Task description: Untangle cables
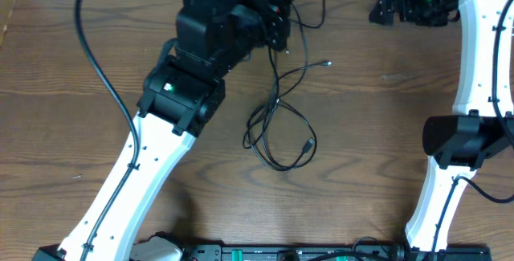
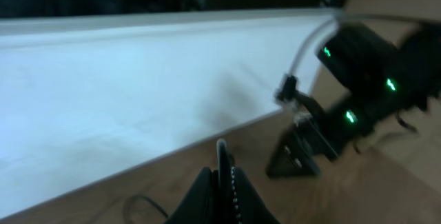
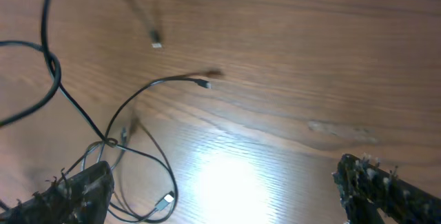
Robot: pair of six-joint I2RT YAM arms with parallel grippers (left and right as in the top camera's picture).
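**Draw the strand out slowly, and give the other hand a job**

Our left fingers [image 2: 205, 198] are clenched tight, raised near the far edge of the table [image 1: 361, 181]. From overhead, one black strand of the cables [image 1: 277, 124] runs straight up under them. The wrist view does not show whether that strand is actually pinched.

Our right fingers [image 3: 386, 189] are spread wide with nothing between them, off at the far right and well apart from the tangle.

The cables lie mid-table in a few overlapping loops. One plug [image 1: 327, 63] is flung out to the right and a second plug [image 1: 307, 144] rests at the lower right of the main loop.

We judge the step in hand to be drawing one cord clear of the others. To do it well, we pull gently away from the loops and watch the crossing just above the main loop, where a quick tug would likely cinch it. These thin cords slide easily, so we think the right fingers should come down to pin the loop or take the outlying plug, so that the two arms work in opposite directions.
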